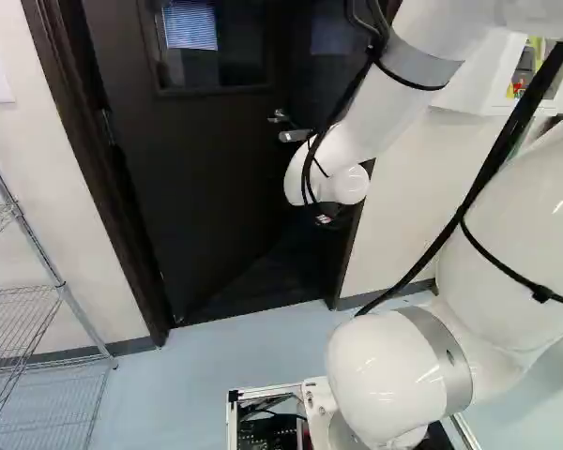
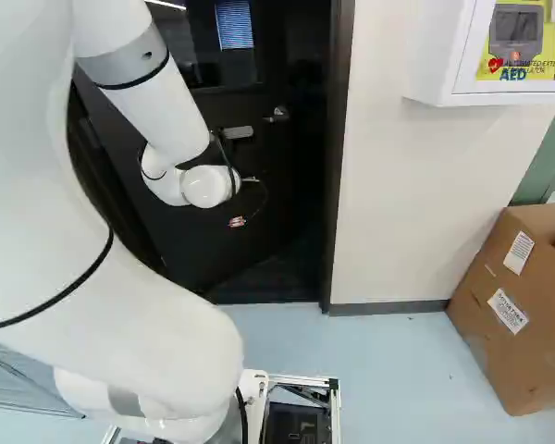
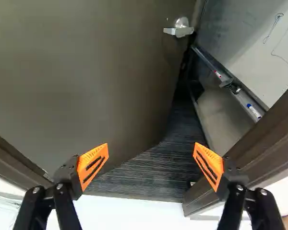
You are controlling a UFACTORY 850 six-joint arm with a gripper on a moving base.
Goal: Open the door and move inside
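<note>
Dark windowed door [image 1: 202,159] stood ajar — your black, orange-padded gripper [image 3: 151,155], spread wide and empty, needed to push steadily toward its eleven o'clock, clear of the brown jamb [image 3: 261,143].

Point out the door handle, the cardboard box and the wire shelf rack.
Door handle [image 3: 177,32]: wrist view, on the lever.
Cardboard box [image 2: 529,363]: right base view, on the side below its labels.
Wire shelf rack [image 1: 62,285]: left base view, on its upright post.
</note>
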